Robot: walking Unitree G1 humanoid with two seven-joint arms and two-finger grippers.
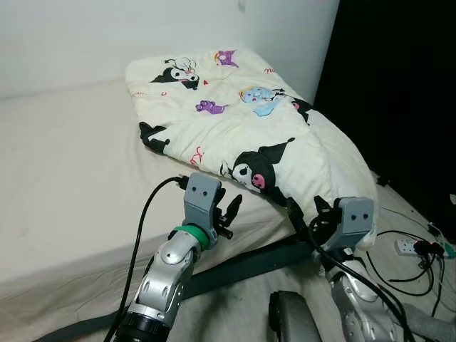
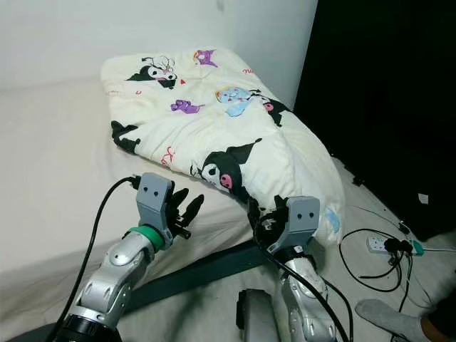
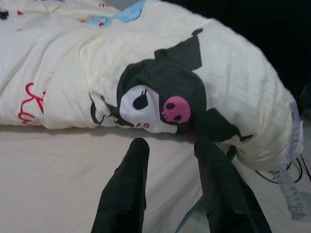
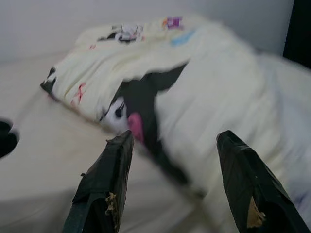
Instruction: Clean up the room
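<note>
A white wall backs a bed (image 1: 64,185) with a beige sheet. A cartoon-print quilt (image 1: 242,121) lies folded on it, one end hanging over the bed's edge. Both claws hover just before that end, fingers apart, holding nothing: left gripper (image 3: 170,145), right gripper (image 4: 172,141). A power strip (image 1: 407,246) lies on the floor.

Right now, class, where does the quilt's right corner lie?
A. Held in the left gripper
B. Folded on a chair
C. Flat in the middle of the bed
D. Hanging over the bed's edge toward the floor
D: the quilt droops past the bed edge, beside the right gripper.
</note>
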